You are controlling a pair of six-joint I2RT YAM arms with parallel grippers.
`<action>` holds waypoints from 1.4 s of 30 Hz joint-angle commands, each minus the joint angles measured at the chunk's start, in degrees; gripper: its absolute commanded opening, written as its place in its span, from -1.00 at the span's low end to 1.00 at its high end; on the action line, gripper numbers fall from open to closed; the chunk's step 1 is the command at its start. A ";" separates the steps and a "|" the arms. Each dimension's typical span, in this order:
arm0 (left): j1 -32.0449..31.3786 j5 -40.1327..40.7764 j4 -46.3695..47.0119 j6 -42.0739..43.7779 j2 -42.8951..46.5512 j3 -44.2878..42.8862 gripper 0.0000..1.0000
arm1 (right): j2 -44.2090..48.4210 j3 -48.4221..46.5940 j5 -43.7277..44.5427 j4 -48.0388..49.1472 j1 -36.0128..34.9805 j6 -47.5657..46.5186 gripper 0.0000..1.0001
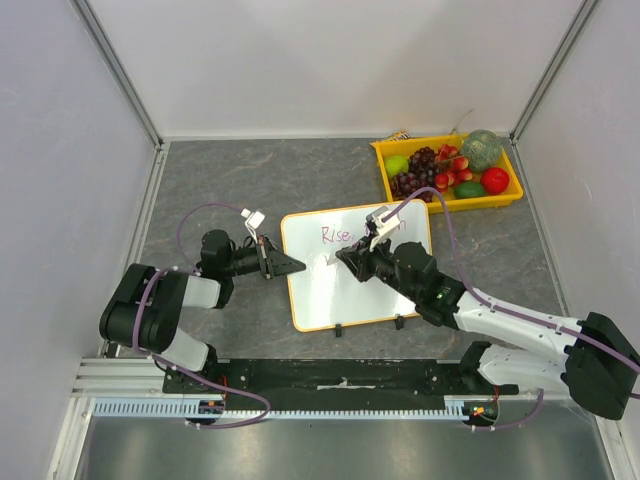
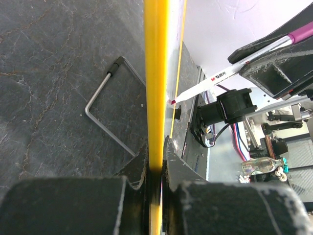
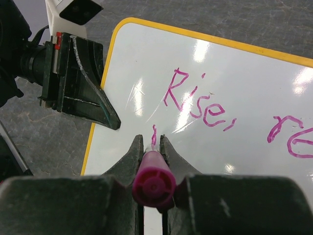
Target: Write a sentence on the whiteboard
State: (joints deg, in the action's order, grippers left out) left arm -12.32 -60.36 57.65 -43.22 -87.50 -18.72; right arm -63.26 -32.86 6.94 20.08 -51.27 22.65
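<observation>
Gripping: left pincer (image 1: 295,266) clamped on whiteboard (image 1: 330,295) | right pincer (image 3: 151,143) clamped on marker (image 3: 153,179)

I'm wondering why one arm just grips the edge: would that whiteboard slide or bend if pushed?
Probably it slides easily: the whiteboard looks thin and light, which may be why the left pincer clamps its yellow rim. It is likely stiff, since it looks flat under the marker. Its glossy face is probably slippery.

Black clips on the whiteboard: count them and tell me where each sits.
2. Both on the whiteboard's near edge: the left clip just left of its middle, the right clip well to the right. The right arm could hide another.
</observation>
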 commanded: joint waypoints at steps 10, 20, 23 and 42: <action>-0.69 1.12 -2.89 5.96 -1.70 0.26 -0.96 | 1.30 3.68 -1.40 -3.38 -0.15 0.02 -1.00; -0.69 1.12 -2.89 5.78 -1.70 0.26 -0.96 | 2.09 3.86 1.14 -2.41 -0.33 0.37 -1.00; -0.78 1.12 -2.72 5.87 -1.88 0.18 -0.96 | 2.18 3.68 1.76 -1.62 -0.33 0.55 -1.00; -0.96 0.86 -2.80 5.78 -1.97 0.09 -0.96 | 0.25 1.40 5.36 1.63 -0.33 0.55 -1.00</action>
State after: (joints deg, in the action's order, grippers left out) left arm -12.32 -60.60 58.39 -43.22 -88.05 -18.83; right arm -61.95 -29.93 6.61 20.95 -51.92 24.73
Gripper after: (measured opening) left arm 0.086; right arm 0.154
